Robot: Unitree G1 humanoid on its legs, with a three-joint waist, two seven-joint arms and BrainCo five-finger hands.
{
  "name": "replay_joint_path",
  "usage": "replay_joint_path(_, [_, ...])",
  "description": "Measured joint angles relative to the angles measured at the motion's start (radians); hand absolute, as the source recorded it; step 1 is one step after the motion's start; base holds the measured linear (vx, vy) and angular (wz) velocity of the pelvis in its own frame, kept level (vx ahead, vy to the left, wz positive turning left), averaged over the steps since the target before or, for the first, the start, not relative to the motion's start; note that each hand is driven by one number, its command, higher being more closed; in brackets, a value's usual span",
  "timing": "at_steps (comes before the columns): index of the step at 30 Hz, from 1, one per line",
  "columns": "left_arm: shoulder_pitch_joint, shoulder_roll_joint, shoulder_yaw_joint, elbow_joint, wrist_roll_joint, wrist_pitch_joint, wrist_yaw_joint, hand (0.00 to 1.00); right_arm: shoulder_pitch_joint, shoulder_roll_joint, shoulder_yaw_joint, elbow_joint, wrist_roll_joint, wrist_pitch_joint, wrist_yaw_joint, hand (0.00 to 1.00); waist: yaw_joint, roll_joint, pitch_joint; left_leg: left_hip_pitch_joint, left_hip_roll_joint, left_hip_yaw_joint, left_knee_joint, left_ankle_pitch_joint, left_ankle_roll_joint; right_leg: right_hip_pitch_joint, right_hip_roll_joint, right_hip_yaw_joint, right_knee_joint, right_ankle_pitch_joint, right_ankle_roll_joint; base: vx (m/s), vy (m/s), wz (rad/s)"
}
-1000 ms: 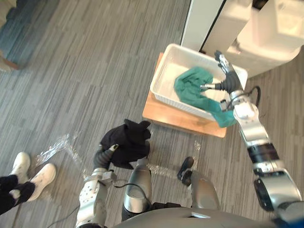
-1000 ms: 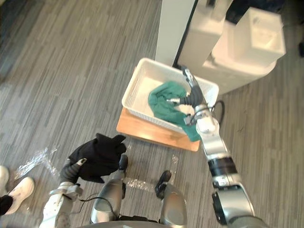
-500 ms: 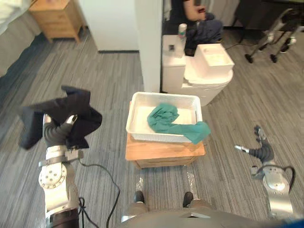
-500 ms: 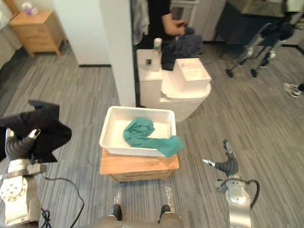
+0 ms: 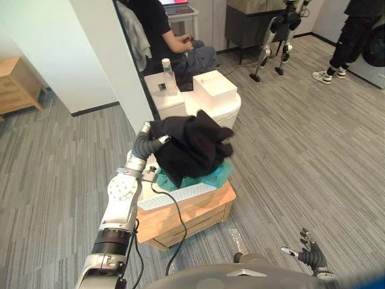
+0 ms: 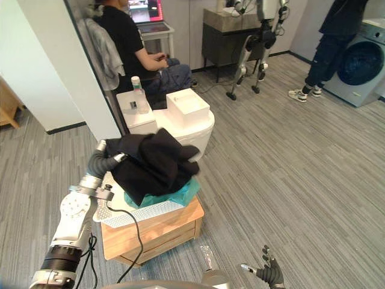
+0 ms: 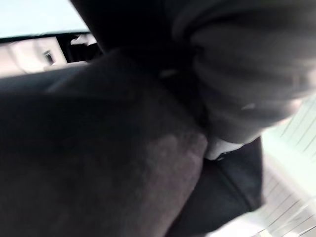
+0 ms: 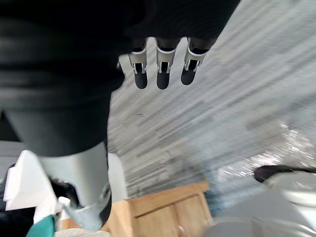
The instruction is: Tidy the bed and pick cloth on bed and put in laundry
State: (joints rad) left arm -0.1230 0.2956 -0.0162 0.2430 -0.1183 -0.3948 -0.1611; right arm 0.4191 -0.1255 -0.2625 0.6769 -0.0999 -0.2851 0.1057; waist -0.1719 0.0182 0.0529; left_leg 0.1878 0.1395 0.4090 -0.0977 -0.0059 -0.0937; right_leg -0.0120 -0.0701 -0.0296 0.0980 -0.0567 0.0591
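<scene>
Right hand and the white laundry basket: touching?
Apart. The left eye view shows the right hand with bare floor between it and the white laundry basket.

— What does the black cloth (image 5: 191,147) cover?
— Part of the left hand (image 5: 157,142), which is gripping it. It also hides part of the white basket (image 5: 174,197). Only an edge of the green cloth (image 5: 207,176) peeks out beneath, mid-frame.
— And lower right?
— The right hand (image 5: 310,256) seems cut off by the bottom edge.
</scene>
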Motion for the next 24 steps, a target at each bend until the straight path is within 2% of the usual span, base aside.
replay_joint_path(3, [-0.055,0.023,-0.027,0.087,0.095,0.024,0.105,1.00,0.000,0.000,0.000,0.039,0.001,-0.008,0.010,0.00,-0.011,0.010,0.004,-0.033,-0.005,0.026,-0.001,-0.011,0.002,-0.052,-0.001,0.025,0.010,0.002,0.002,-0.04,0.013,-0.29])
replay_joint_path(5, [-0.144,0.066,-0.039,0.220,0.178,0.052,0.237,1.00,-0.002,-0.002,0.000,0.081,0.017,-0.020,0.022,0.00,-0.033,0.020,0.023,-0.061,-0.007,0.047,-0.002,-0.009,0.004,-0.092,0.000,0.043,0.023,0.005,0.006,-0.01,-0.005,-0.22])
replay_joint_path(6, [-0.164,0.079,-0.038,0.244,0.190,0.060,0.266,1.00,-0.004,-0.003,0.000,0.090,0.019,-0.022,0.025,0.00,-0.034,0.025,0.031,-0.066,-0.007,0.052,-0.001,-0.009,0.003,-0.103,0.002,0.045,0.028,0.004,0.006,0.02,-0.010,-0.24])
replay_joint_path(7, [-0.212,0.101,-0.038,0.291,0.213,0.065,0.324,1.00,-0.011,-0.005,0.000,0.112,0.021,-0.028,0.031,0.00,-0.043,0.025,0.057,-0.070,-0.008,0.060,0.000,-0.004,0.004,-0.118,0.002,0.052,0.040,0.004,0.002,0.04,-0.008,-0.31])
replay_joint_path(11, [-0.382,0.136,-0.025,0.334,0.268,0.074,0.489,1.00,-0.045,-0.013,-0.006,0.171,0.091,-0.062,0.053,0.00,-0.053,0.017,0.102,-0.125,-0.013,0.094,0.009,0.008,0.003,-0.210,0.009,0.101,0.090,0.006,0.007,0.06,-0.010,-0.27])
replay_joint_path(15, [-0.495,0.146,-0.019,0.333,0.330,0.090,0.605,1.00,-0.051,-0.010,-0.015,0.176,0.151,-0.103,0.089,0.00,-0.058,0.006,0.116,-0.127,-0.001,0.139,0.048,-0.019,-0.003,-0.221,0.020,0.157,0.100,0.004,0.004,0.10,0.005,-0.28])
replay_joint_path(19, [-0.538,0.145,-0.019,0.329,0.348,0.122,0.592,1.00,-0.050,-0.005,-0.015,0.175,0.155,-0.107,0.116,0.00,-0.056,0.006,0.117,-0.127,0.019,0.174,0.110,-0.062,-0.008,-0.220,0.030,0.189,0.121,0.000,-0.002,0.05,-0.004,-0.20])
replay_joint_path(24, [-0.519,0.113,-0.032,0.329,0.346,0.208,0.460,1.00,-0.050,0.018,-0.014,0.165,0.155,-0.108,0.127,0.00,-0.051,-0.010,0.148,-0.146,0.030,0.180,0.155,-0.106,-0.008,-0.221,0.021,0.198,0.126,-0.021,0.011,-0.03,-0.019,0.00])
